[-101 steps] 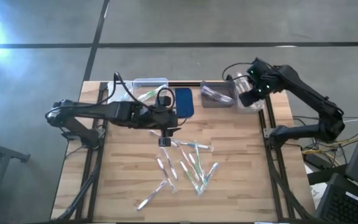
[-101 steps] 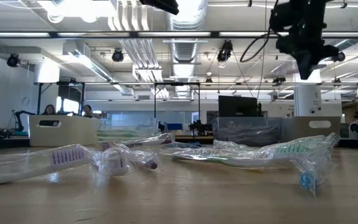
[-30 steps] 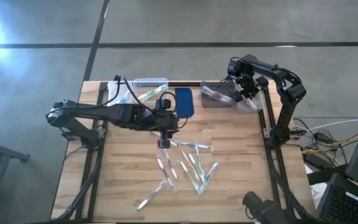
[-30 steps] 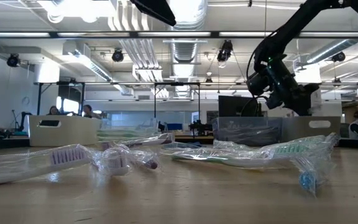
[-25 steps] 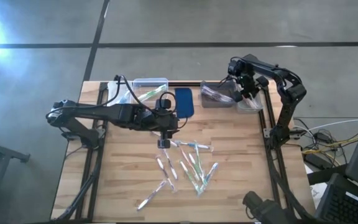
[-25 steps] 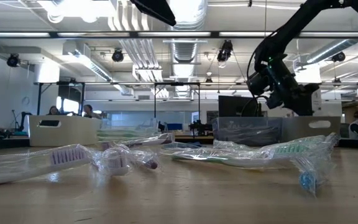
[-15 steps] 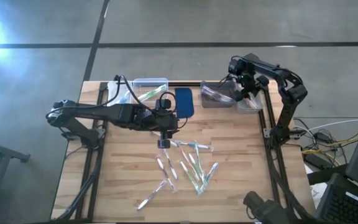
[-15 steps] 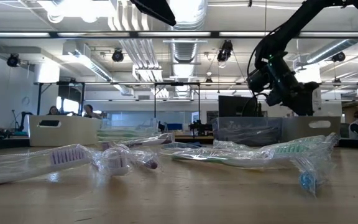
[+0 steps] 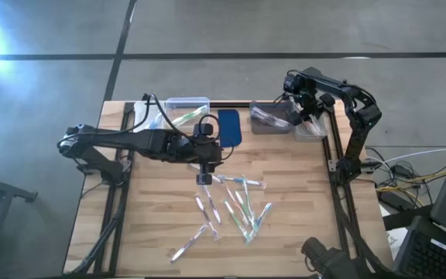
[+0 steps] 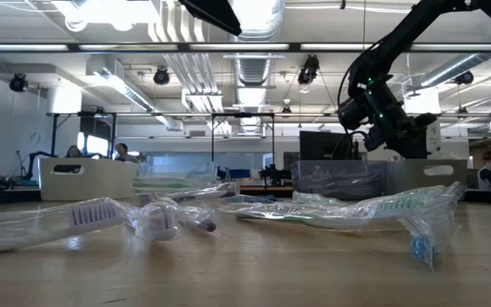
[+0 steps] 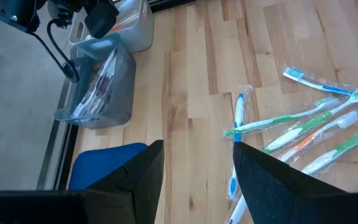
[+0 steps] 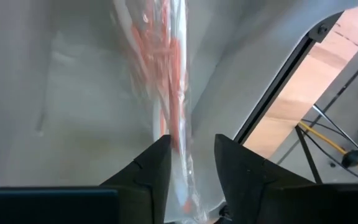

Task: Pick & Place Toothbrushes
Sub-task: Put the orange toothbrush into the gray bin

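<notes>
Toothbrush (image 12: 166,93), orange, wrapped, now lies in the clear bin (image 9: 310,128) under my right gripper (image 12: 190,163), whose fingers just parted to drop it; left gripper (image 11: 194,165) waits open over the table pile (image 9: 235,205).

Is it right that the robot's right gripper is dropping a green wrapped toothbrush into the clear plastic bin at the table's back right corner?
Not quite. The wrapped toothbrush at the right gripper is red-orange, not green, as the right wrist view shows. The rest holds: that gripper hangs over the clear plastic bin at the table's back right corner, seen in the high view.
</notes>
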Controlling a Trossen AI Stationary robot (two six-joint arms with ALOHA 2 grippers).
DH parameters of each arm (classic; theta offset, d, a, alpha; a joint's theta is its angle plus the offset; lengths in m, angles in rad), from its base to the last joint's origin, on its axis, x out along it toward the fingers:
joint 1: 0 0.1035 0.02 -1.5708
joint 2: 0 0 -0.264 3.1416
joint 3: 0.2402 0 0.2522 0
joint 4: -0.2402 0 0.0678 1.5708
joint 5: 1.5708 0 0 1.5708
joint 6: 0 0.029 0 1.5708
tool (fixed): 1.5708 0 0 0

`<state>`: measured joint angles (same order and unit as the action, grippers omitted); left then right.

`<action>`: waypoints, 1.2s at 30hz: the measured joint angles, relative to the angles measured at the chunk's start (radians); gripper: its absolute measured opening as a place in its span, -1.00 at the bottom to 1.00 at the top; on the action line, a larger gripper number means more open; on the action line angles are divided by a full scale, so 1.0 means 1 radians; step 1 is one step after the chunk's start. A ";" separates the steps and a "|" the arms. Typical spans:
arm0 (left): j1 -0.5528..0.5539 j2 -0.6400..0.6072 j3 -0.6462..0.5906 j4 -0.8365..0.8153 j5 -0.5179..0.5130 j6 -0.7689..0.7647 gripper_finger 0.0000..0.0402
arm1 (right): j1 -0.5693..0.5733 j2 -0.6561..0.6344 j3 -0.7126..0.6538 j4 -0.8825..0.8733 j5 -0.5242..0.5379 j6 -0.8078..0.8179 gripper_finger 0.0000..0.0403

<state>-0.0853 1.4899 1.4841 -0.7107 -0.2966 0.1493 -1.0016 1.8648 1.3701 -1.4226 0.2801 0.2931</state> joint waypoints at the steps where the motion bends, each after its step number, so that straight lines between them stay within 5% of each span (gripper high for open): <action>1: 0.000 0.000 0.000 0.000 0.000 0.000 -0.02 | 0.000 0.000 0.000 0.002 0.002 0.000 -0.44; 17: 0.000 0.000 0.000 0.000 0.000 0.000 -0.02 | 0.000 0.000 -0.005 0.022 0.011 -0.002 -0.69; 36: -0.001 0.000 0.000 0.000 0.000 0.000 -0.02 | 0.002 -0.013 0.017 -0.055 -0.001 -0.074 -0.43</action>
<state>-0.0860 1.4899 1.4841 -0.7105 -0.2966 0.1490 -0.9999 1.8523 1.3872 -1.4774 0.2788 0.2194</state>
